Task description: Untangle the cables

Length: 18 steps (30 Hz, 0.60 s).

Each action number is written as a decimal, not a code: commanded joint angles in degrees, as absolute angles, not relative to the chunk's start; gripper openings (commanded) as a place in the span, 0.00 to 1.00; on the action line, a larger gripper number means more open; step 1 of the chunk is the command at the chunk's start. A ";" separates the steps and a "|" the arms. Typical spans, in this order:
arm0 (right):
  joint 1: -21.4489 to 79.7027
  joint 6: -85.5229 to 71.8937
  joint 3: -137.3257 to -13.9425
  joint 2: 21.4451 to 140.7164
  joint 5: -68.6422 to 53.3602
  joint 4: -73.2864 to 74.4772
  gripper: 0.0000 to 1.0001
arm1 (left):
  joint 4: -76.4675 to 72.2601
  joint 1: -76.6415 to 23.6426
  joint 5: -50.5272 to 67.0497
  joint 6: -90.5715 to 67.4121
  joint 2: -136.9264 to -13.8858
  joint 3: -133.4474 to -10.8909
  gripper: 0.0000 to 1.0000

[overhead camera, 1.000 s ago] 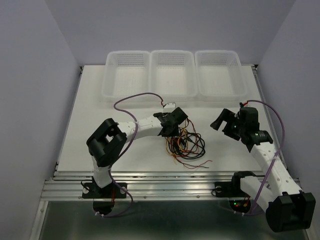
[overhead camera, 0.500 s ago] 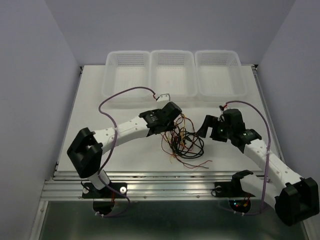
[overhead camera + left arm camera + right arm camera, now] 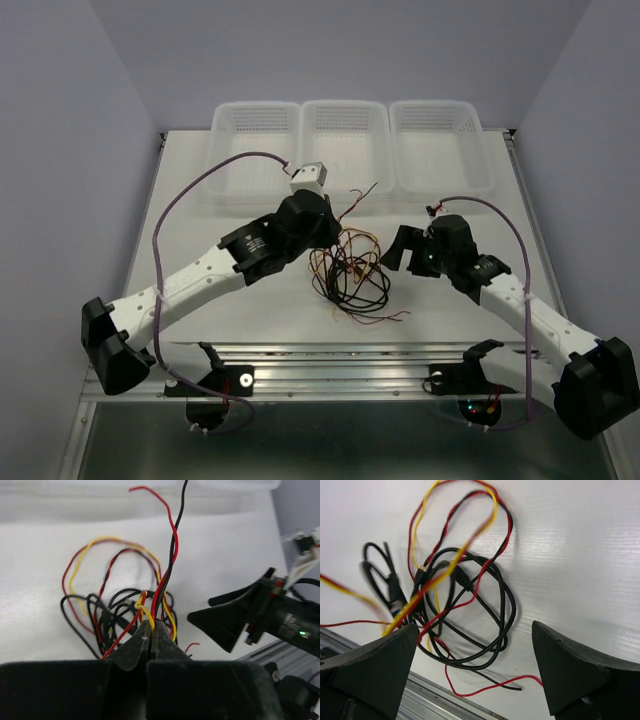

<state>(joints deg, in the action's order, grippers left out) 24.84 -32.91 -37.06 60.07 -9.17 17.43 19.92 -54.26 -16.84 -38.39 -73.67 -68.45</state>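
The white table bears the cables, a black, red and yellow tangle at its middle. The left gripper is pinched tight on a few red, yellow and black strands rising from the pile. The right gripper hangs just beside the tangle, its jaws spread wide and holding nothing.

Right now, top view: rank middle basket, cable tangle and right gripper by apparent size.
1. middle basket: covers the most of the picture.
2. cables: the tangle spreads over less area than the basket.
3. right gripper: open and smallest. It seems raised toward the camera, so it may look larger than it really is.
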 commanded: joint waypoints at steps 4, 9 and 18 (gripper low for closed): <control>25.05 -33.22 -43.32 54.59 -7.38 9.76 1.00 | 13.27 -54.32 -9.67 -25.23 -67.76 -81.03 0.00; 25.05 -30.68 -47.62 53.09 -10.28 8.61 1.00 | 15.02 -54.32 -7.83 -20.75 -68.99 -92.88 0.00; 25.05 -27.51 -51.85 48.52 -10.02 9.40 1.00 | 17.40 -54.32 -9.67 -12.23 -74.35 -117.13 0.00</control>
